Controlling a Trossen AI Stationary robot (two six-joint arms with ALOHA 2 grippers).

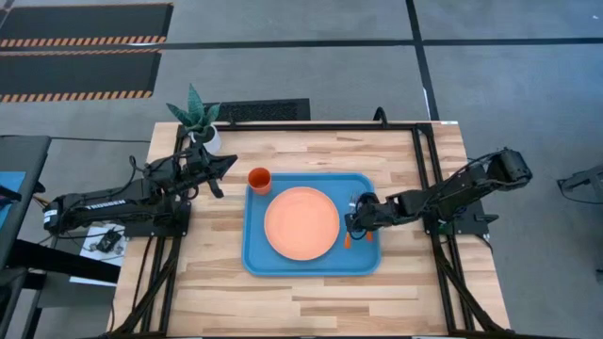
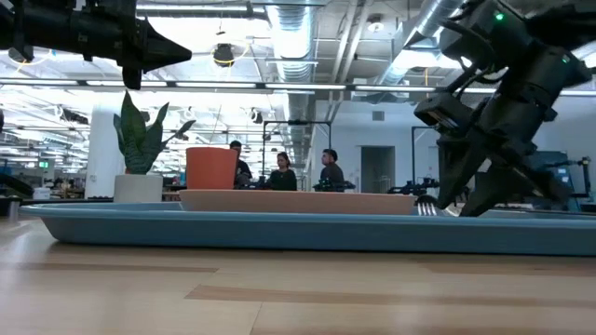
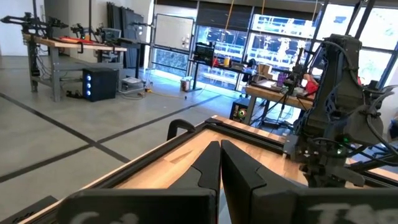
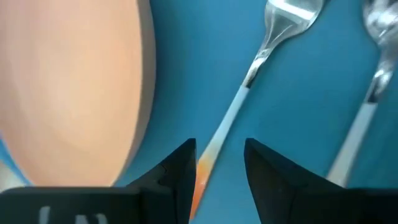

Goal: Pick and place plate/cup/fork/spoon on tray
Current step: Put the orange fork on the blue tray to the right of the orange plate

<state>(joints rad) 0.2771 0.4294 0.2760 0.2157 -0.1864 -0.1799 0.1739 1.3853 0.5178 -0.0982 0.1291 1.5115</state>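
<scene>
The light-blue tray (image 1: 256, 256) lies mid-table. The salmon plate (image 1: 301, 223) rests flat in its middle, and the orange cup (image 1: 260, 179) stands upright in its far left corner. The fork (image 4: 273, 37) and the spoon (image 4: 372, 68) lie side by side on the tray's floor, right of the plate. My right gripper (image 4: 221, 165) is open, low over the tray's right part (image 1: 354, 224), with its fingers on either side of the fork's handle. My left gripper (image 1: 229, 164) is shut and empty, raised above the table left of the cup. My right gripper's fingers stand on either side of the fork's handle near its orange free end (image 4: 206, 160). The handle lies close by one finger (image 4: 181, 169); I cannot tell whether they touch. The fingers point down, across the handle. The fork lies flat on the tray.
A white pot with a green spiky plant (image 1: 198, 121) stands at the table's far left, just behind my left gripper. Bare wood shows near the front edge (image 1: 311, 301) and right of the tray (image 1: 405, 254). People sit in the room beyond (image 2: 282, 172).
</scene>
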